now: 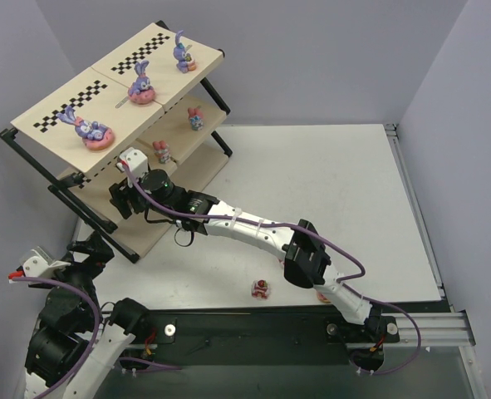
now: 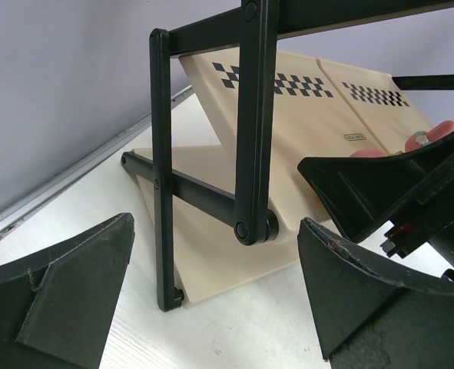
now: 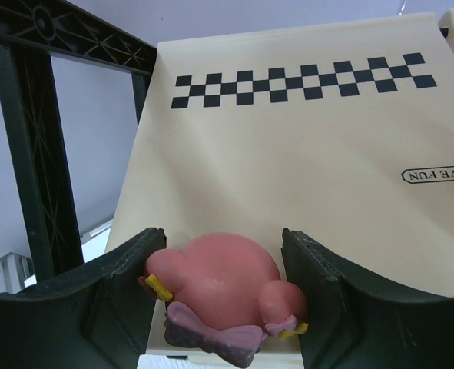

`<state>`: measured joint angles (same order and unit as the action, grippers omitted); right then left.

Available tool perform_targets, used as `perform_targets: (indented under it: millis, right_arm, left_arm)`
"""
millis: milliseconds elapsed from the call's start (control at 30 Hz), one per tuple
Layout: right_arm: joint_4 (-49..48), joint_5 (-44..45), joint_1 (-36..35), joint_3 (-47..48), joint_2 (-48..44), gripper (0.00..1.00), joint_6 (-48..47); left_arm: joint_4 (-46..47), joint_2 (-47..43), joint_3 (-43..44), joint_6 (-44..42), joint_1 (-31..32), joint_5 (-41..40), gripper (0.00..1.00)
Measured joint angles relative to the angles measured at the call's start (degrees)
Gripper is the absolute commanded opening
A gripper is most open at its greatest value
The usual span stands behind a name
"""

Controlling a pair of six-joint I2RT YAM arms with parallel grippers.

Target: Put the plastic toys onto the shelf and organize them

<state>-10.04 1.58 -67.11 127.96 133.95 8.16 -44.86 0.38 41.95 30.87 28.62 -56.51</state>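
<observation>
Placement step: right fingers (image 3: 326, 296) pinch pink figure (image 3: 223, 280) facing shelf (image 3: 303, 161), frame left overhead; tier hard to tell. Idle left fingers (image 2: 65, 296) spread, empty. Next: advance, seat upright, release.

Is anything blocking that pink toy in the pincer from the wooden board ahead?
Nothing visible. The right pincer grips the glossy pink rounded plastic toy, and the slanted beige wooden shelf board ahead is bare. The black metal frame post stands off to one side.
</observation>
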Motion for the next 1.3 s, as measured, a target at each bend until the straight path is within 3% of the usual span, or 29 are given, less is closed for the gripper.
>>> perform_targets:
  millis: [200, 767, 900, 1300]
  right_arm:
    - [0.2, -1.7, 0.0, 0.1, 0.0, 0.63, -0.8]
    - [1.0, -2.3, 0.0, 0.2, 0.0, 0.79, -2.1]
    - [0.9, -1.4, -0.1, 0.1, 0.0, 0.88, -2.4]
    - [0.0, 5.3, -0.7, -14.2, -10.4, 0.99, -3.6]
  left_arm:
    - [0.0, 0.0, 0.0, 0.0, -0.2, 0.0, 0.97]
    - [0.0, 0.0, 0.0, 0.0, -0.3, 0.0, 0.97]
    - [0.0, 0.0, 0.0, 0.0, -0.3, 0.1, 0.97]
    - [0.5, 0.0, -0.1, -1.9, -1.0, 2.3, 0.97]
